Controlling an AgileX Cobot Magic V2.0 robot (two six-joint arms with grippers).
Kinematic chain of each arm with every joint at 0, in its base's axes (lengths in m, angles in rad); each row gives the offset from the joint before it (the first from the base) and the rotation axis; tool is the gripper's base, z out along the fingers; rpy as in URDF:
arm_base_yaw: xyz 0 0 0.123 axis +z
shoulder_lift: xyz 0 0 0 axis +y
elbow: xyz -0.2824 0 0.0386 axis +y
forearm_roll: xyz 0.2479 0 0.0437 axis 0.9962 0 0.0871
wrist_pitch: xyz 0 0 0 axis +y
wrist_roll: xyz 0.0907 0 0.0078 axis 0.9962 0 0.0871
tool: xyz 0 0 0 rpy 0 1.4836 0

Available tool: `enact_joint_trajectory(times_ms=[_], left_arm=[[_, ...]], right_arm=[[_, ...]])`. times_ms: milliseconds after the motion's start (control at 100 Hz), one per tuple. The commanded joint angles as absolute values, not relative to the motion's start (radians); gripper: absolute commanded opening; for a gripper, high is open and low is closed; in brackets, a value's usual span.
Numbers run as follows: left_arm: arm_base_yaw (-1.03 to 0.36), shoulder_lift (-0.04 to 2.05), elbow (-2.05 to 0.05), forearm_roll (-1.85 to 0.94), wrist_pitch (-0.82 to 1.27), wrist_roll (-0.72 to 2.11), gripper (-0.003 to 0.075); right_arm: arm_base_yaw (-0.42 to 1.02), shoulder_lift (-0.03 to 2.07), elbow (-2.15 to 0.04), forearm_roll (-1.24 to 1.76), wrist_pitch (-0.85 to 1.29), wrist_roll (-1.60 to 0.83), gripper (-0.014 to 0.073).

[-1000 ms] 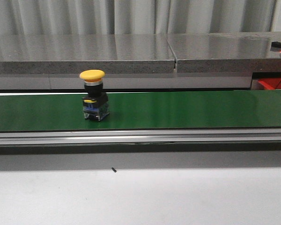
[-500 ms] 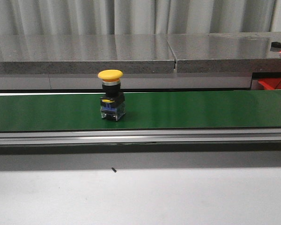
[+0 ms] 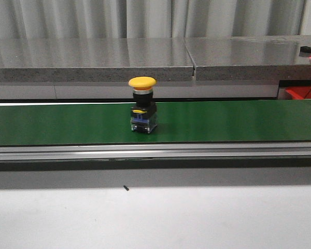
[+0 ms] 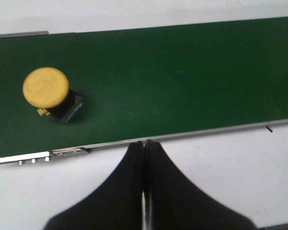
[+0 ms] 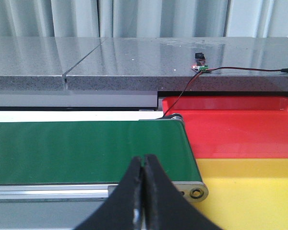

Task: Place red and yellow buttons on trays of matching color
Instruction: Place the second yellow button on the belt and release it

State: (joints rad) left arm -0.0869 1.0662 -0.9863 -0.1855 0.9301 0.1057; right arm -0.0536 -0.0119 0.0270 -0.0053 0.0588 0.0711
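A yellow button with a black and clear base stands upright on the green conveyor belt, a little left of centre in the front view. It also shows in the left wrist view. My left gripper is shut and empty over the white table by the belt's near rail. My right gripper is shut and empty near the belt's end. The red tray and the yellow tray lie beside that end. No red button is in view.
A grey stone ledge runs behind the belt. A small circuit board with a wire sits on it near the red tray. An aluminium rail edges the belt's front. A tiny dark speck lies on the white table.
The yellow button has travelled to the right along the belt, still upright. Neither gripper shows in the earlier frames.
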Motion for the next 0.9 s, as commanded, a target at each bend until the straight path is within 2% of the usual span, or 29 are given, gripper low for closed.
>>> enact_joint_trajectory(times_ms=[0,500,890], left_arm=[[-0.129,1.007,-0.969,-0.202,0.873,0.105,-0.0020],[-0.161,0.637,-0.714,-0.221,0.844,0.101,-0.0020],[-0.161,0.317,-0.593,-0.221,0.856,0.071,-0.0020]], right_arm=[[-0.056,-0.030,0.011,-0.017,-0.015,0.068,-0.0091],[-0.056,-0.030,0.011,-0.017,-0.032,0.068,-0.0091],[-0.056,-0.030,0.011,-0.017,-0.102,0.068,-0.0091]])
